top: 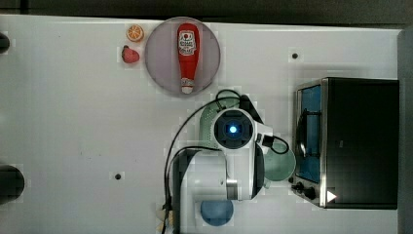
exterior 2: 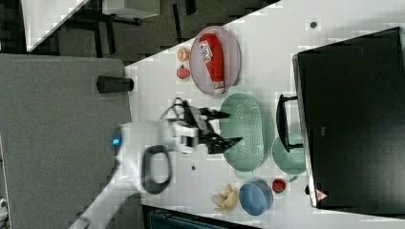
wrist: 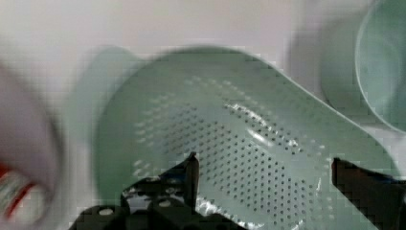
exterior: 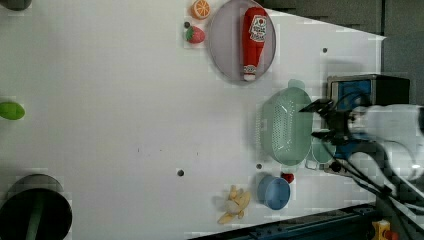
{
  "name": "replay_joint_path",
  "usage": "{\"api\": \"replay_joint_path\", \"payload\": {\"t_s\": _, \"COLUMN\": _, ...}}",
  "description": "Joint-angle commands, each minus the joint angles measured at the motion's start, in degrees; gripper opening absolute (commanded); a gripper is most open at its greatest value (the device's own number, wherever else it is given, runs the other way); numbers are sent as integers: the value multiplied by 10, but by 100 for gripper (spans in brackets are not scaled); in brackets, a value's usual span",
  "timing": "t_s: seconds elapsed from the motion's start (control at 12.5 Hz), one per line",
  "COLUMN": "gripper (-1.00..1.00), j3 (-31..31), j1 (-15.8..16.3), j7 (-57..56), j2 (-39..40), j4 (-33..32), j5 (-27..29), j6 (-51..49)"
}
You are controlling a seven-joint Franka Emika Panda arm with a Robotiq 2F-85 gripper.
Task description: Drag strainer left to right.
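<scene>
Nearest the wrist camera are the two dark fingers of the hand, spread wide with nothing between them but air, and the perforated floor of the strainer showing in the gap; in the right view the hand hangs at the centre of the frame just over the strainer's near rim, jaws gaping and holding nothing.

The strainer sits on the white desk at right of centre in the left view, below the plate and close beside the mint mug; in the top view it is mostly hidden under the arm, a sliver showing at centre.

By my judgement the step in hand is the approach; no contact is made yet; the next move calls for lowering one finger inside the rim, or closing on the wall, then pulling sideways while keeping clear of the mug and the oven.

The ketchup bottle carries a white label; its writing is too small to read.
</scene>
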Motion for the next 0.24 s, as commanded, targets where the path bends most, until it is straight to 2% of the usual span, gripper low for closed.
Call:
{"api": "replay_joint_path", "payload": {"t_s": 0.08, "gripper": 100, "j3": 7, "j1": 4, "j7": -88, "j2": -103, "j4": 44, "j5": 10, "j6": -87}}
{"api": "replay_joint_path", "payload": {"t_s": 0.24, "gripper": 100, "j3": 25, "j1": 6, "j7": -88, "j2": -165, "j4": 71, "j5": 28, "j6": -195}}
